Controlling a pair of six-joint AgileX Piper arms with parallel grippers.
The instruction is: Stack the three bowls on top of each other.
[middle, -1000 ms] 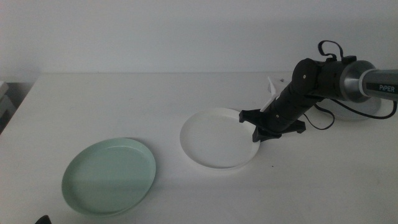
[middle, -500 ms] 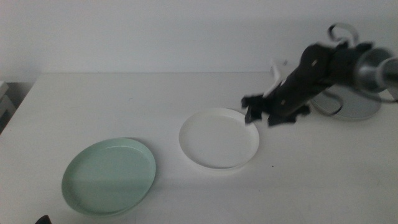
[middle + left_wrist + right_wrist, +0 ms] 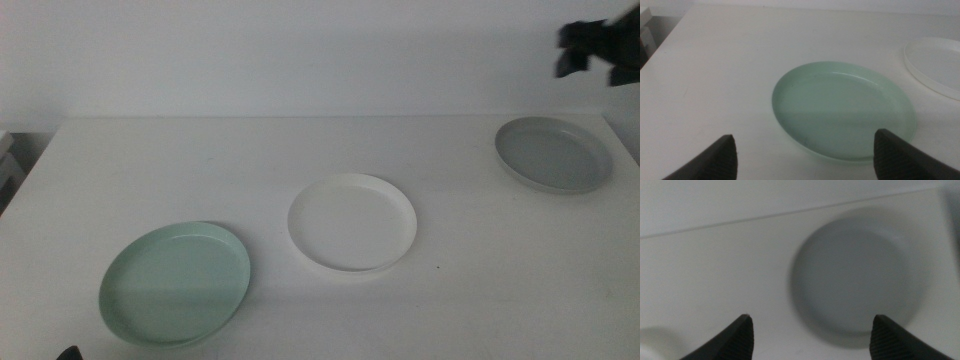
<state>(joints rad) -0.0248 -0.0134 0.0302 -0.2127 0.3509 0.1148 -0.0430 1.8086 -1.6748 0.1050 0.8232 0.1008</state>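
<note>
The mint green bowl (image 3: pixel 175 282) sits at the front left of the table, the white bowl (image 3: pixel 352 221) in the middle, and the grey bowl (image 3: pixel 553 154) at the back right. All three lie apart, none stacked. My right gripper (image 3: pixel 590 45) is high at the picture's top right, above and behind the grey bowl; its wrist view looks down on the grey bowl (image 3: pixel 857 285) between part-open empty jaws. My left gripper (image 3: pixel 805 150) waits open and empty just in front of the mint green bowl (image 3: pixel 842 115).
The white table (image 3: pixel 200 160) carries only the bowls. The table's left edge (image 3: pixel 30 170) meets a dark gap. The white bowl's rim shows in the left wrist view (image 3: pixel 935 62).
My right arm has let go of the white bowl's rim, lifted and swung back to the top right over the grey bowl. The white bowl stays in the middle.
</note>
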